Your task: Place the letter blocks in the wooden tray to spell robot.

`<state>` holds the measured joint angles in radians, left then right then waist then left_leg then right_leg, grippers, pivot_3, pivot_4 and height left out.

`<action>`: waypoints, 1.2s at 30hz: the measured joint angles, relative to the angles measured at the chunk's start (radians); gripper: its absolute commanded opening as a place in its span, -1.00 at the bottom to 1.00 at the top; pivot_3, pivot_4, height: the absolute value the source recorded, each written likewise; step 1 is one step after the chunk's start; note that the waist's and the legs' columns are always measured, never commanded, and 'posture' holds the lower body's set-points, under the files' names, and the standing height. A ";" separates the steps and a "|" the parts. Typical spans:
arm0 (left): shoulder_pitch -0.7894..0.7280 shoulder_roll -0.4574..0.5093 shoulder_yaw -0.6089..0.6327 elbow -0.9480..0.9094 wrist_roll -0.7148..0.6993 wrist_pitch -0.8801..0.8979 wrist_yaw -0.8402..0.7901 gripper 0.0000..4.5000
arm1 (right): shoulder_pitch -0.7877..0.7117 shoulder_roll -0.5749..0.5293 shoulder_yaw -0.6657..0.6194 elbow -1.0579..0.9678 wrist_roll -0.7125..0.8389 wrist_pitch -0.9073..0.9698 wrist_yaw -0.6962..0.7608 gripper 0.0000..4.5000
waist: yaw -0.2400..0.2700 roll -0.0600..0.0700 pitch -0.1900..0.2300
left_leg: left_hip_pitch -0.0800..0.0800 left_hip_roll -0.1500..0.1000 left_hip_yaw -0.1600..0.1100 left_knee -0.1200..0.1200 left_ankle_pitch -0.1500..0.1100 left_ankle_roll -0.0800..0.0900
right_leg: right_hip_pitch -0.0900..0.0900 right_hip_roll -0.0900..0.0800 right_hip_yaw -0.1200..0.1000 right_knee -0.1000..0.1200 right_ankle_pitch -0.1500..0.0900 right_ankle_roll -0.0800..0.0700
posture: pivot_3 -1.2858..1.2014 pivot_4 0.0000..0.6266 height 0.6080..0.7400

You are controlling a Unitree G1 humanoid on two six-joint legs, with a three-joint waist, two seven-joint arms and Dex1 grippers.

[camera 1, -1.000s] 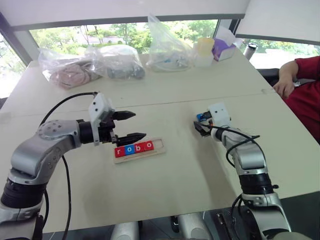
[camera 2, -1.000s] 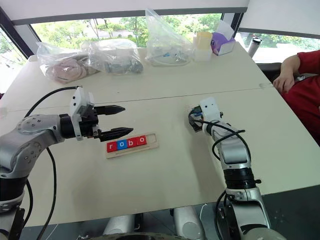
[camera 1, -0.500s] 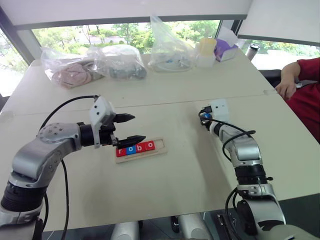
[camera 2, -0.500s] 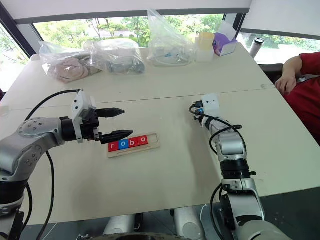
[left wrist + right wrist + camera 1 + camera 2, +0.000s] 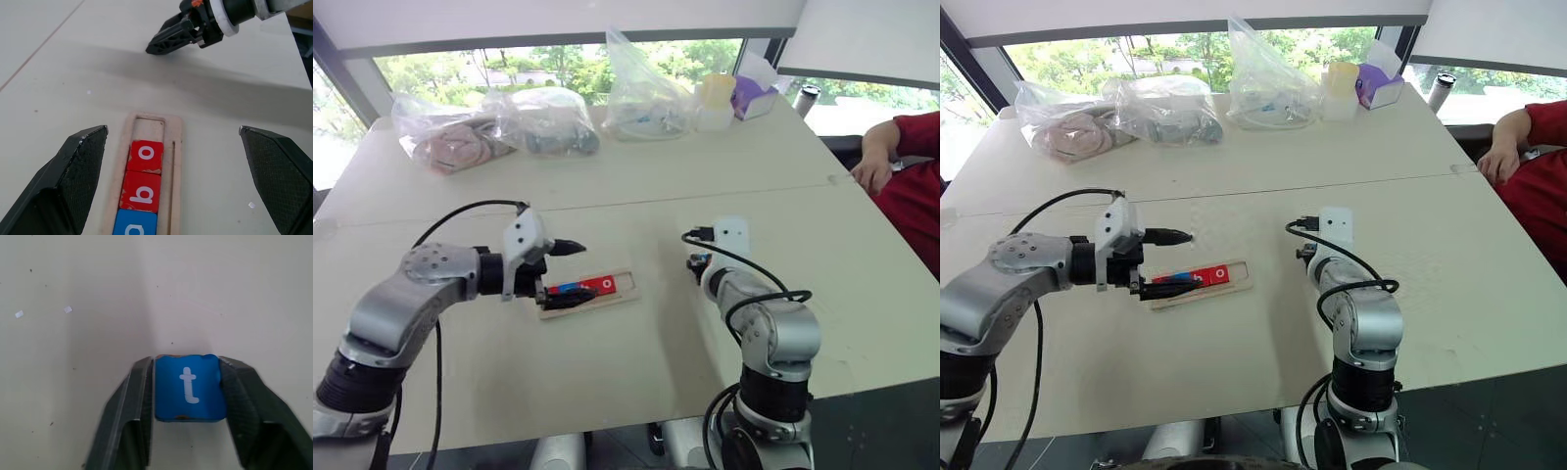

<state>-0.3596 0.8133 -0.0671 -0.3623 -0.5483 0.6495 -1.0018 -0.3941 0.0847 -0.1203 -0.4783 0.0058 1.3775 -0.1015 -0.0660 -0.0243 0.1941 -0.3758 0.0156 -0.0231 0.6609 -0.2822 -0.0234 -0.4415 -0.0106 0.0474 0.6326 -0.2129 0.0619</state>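
Observation:
The wooden tray point(image 5: 176, 147) lies on the table in front of my left arm. In it sit a red o point(image 5: 145, 155), a red b point(image 5: 142, 192) and a blue tile point(image 5: 134, 228), with one bare slot beyond the red o. My left gripper point(image 5: 585, 270) hangs open low over the tray's point(image 5: 625, 291) left part, and its near finger hides the leftmost tiles. My right gripper point(image 5: 187, 363) is shut on a blue letter block with a white t point(image 5: 189, 387), held just above the table to the right of the tray point(image 5: 1234, 284).
Several clear plastic bags point(image 5: 543, 119) lie along the table's far side, with a purple box point(image 5: 752, 93) and a cup point(image 5: 805, 99) at the far right. A person's arm in a red sleeve point(image 5: 901, 147) rests at the right edge.
My right gripper shut on the blue t tile and drew back towards me and to the left with it. My left gripper sank a little over the tray.

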 measured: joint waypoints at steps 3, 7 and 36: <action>-0.016 -0.010 -0.006 0.033 0.027 -0.023 -0.009 1.00 | -0.006 -0.006 -0.008 0.001 0.004 0.008 0.010 0.95 | -0.002 0.000 0.000 | 0.000 0.000 0.000 0.000 0.000 0.000 | 0.000 0.000 0.000 0.000 0.000 0.000 | 0.03 -0.52 1.00; -0.016 -0.011 -0.017 0.040 0.037 -0.031 -0.025 1.00 | -0.009 -0.046 -0.033 -0.048 0.035 0.005 0.060 0.95 | -0.002 0.000 0.000 | -0.001 0.000 0.000 -0.001 0.000 0.000 | -0.001 0.000 0.000 -0.001 0.000 0.000 | 0.03 -0.52 1.00; 0.180 0.166 0.169 -0.168 -0.106 0.126 -0.080 1.00 | -0.345 -0.770 0.337 1.241 0.053 -1.625 1.531 0.95 | 0.006 -0.001 0.002 | 0.003 -0.002 0.005 -0.007 -0.001 0.001 | 0.000 -0.002 0.004 -0.003 0.000 0.002 | 0.03 -0.52 1.00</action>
<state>-0.1793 0.9796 0.1018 -0.5304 -0.6540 0.7758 -1.0820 -0.7389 -0.6850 0.2164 0.7626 0.0590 -0.2476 1.4293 -0.0600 -0.0255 0.1959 -0.3733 0.0140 -0.0177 0.6537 -0.2828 -0.0222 -0.4413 -0.0127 0.0513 0.6296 -0.2127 0.0640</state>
